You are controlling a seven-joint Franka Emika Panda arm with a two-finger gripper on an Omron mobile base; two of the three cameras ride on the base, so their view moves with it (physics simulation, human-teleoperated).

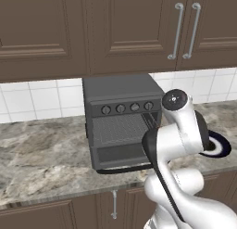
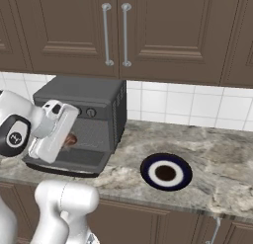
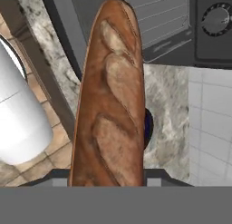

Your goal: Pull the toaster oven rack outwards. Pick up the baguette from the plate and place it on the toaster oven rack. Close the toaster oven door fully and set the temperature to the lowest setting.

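Orange-brown, the baguette (image 3: 112,96) sits clamped in the end effector (image 3: 108,180), its long axis pointing straight ahead toward the toaster oven rack (image 3: 158,14) inside the open toaster oven (image 1: 122,119).

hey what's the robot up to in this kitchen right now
The robot arm is holding the baguette in its gripper in front of the toaster oven, whose door hangs open with the rack visible inside. The plate on the counter is empty, so the loaf is on its way to the rack.

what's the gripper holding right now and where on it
The gripper holds the baguette by one end; the rest of the loaf sticks out toward the toaster oven.
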